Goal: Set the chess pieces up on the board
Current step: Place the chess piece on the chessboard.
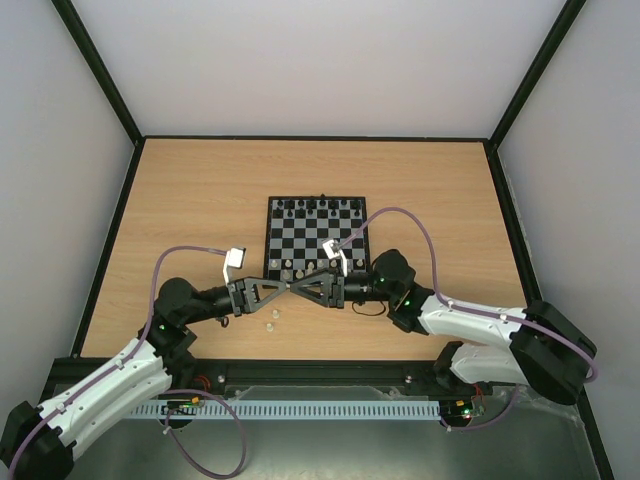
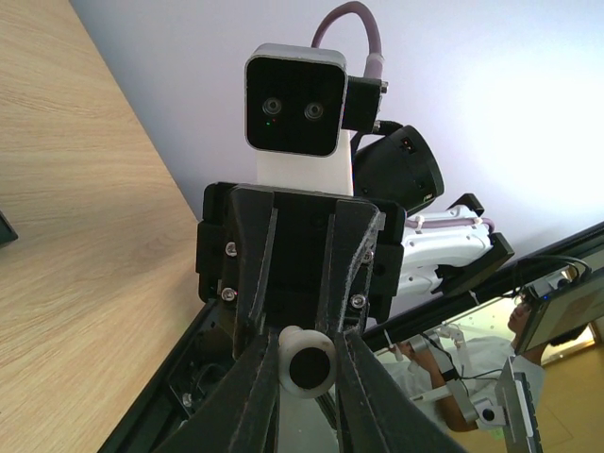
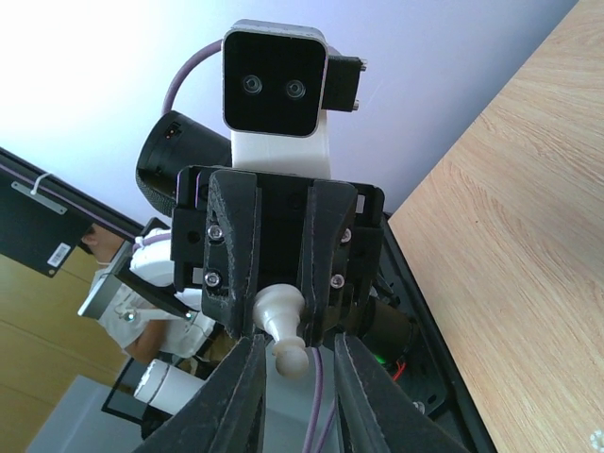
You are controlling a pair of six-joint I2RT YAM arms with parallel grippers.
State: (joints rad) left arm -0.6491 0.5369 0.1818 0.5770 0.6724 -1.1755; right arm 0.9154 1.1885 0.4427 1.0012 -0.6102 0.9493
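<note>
Left gripper point(image 1: 280, 287) pinches the white pawn point(image 3: 281, 326) by its base, right gripper point(image 1: 303, 287) has jaws slightly apart around its head; premature release could drop it onto the table point(image 1: 200, 200).

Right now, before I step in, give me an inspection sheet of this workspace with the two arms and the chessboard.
Surface: light wooden table, no spills seen.
Job's things: small black-and-grey checkered chessboard mid-table; tiny black chessmen along its far rows; a few tiny white plastic chessmen on its near row; two loose pale chessmen on the table near the left arm; one white pawn in the air.
Clutter: nothing seen.
Grippers: left gripper shut on the pawn; right gripper jaws flank its head, grip unclear.
Cables: purple cables loop above both arms.
Surroundings: white walls, black frame.
</note>
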